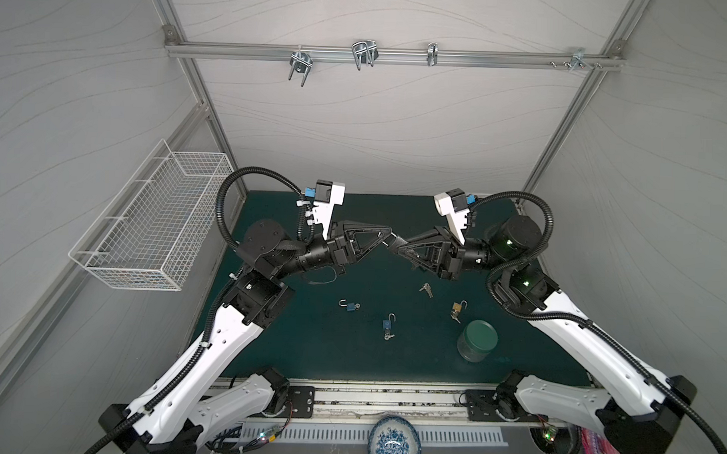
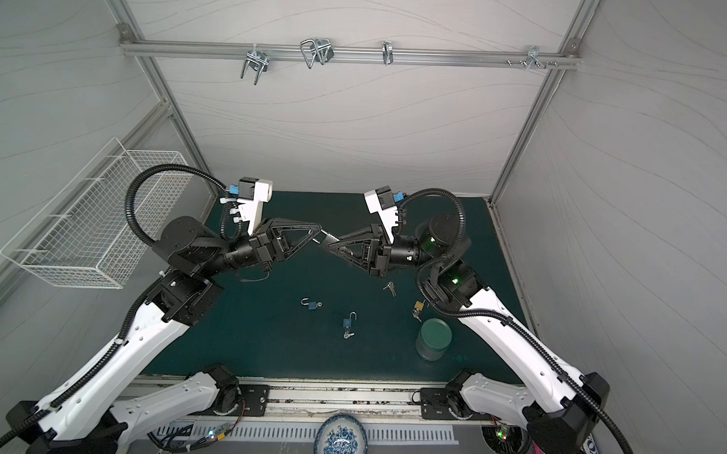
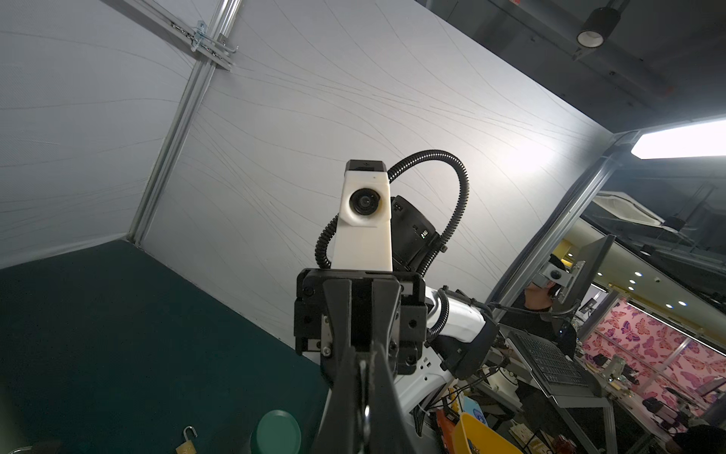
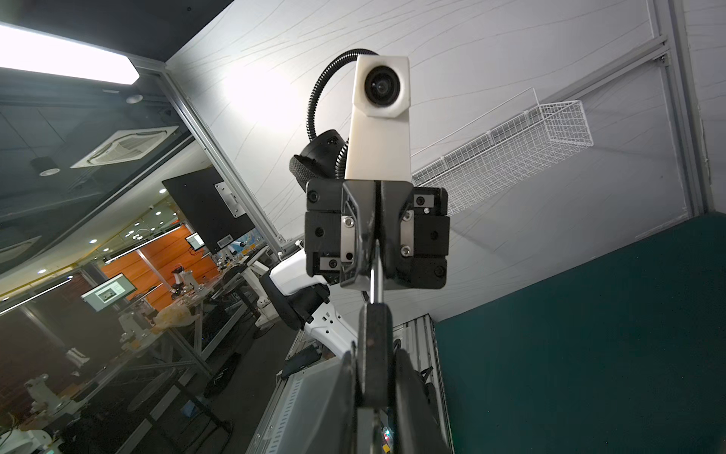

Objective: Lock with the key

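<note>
The right wrist view, unlike the left, is showing me the left gripper clamping the key, blade touching the black padlock the right gripper is pinching.

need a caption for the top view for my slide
Left gripper holds a key at the dark padlock in the right gripper, above the green mat.

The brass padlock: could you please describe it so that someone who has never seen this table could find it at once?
On the dark green mat, look toward the right front for the jar with the green lid. The brass padlock lies just behind that jar, shackle open. It is the only gold-coloured lock: the nearer blue padlock and the farther blue padlock lie further left.
</note>
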Robot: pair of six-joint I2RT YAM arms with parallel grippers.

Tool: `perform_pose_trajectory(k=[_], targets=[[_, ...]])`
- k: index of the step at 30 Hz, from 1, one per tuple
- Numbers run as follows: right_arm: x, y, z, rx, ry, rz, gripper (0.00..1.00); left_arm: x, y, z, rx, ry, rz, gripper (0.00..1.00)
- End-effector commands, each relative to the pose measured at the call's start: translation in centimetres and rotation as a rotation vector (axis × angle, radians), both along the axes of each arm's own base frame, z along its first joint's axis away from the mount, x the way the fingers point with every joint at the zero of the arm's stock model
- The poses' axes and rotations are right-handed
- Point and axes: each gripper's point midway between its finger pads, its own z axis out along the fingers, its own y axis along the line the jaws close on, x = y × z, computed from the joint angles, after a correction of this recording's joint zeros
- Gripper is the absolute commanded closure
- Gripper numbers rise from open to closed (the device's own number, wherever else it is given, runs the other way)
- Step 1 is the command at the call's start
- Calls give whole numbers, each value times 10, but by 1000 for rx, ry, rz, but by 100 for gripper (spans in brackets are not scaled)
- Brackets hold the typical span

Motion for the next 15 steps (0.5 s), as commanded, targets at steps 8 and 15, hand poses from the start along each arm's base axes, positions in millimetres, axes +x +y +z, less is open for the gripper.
perform_pose_trajectory(k=[8, 15], targets=[[8, 0, 21, 50, -88, -91, 100, -7, -13, -16, -7, 36, -74, 100], [7, -1, 30, 94, -72, -79, 100, -10, -25, -41, 44, 54, -103, 100]])
